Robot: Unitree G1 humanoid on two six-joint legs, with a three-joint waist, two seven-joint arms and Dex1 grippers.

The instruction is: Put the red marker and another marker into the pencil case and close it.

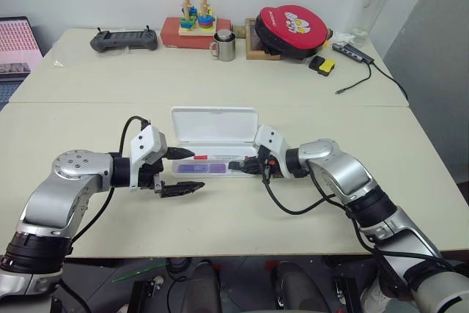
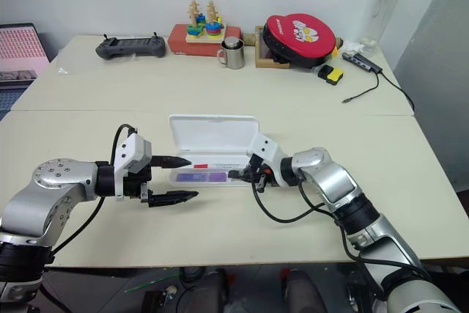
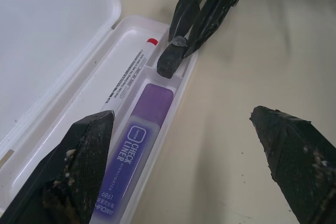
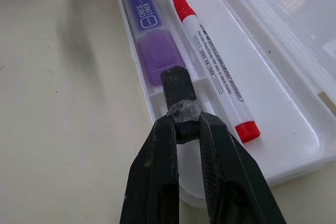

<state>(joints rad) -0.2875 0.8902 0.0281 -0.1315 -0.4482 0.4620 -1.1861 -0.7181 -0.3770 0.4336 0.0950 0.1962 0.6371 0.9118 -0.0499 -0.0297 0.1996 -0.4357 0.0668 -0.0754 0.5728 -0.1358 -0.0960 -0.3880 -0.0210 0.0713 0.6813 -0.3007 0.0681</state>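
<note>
Your pencil case [image 1: 220, 134] lies open in the middle of the near worktop [image 1: 220, 218], its lid [image 1: 214, 124] tilted up on the far side of the tray. Both markers are already in the tray. The red marker [image 4: 215, 67] lies along the lid side, lengthwise, with its red cap at one end and a red tip at the other. The purple marker [image 4: 149, 30] lies parallel to it in the narrow compartment along the near wall, label up.

Your right hand [image 4: 184, 116] reaches in from the right end of the case with its fingers pressed together on a small dark grey block [image 4: 177, 90]. The block is at the small separate compartment at that end, just beside the purple marker's end; you cannot tell whether the two touch.

Your left hand [image 1: 179, 172] is at the left end of the case with its fingers spread wide, one finger [image 3: 79, 166] over the tray's left end and the other [image 3: 294, 161] out over bare worktop in front of the case. It holds nothing.

At the far edge of the far worktop stand a metal mug [image 1: 224, 47], a red round pouch [image 1: 293, 28], a black controller [image 1: 124, 39] and a wooden stacking toy [image 1: 196, 16].
</note>
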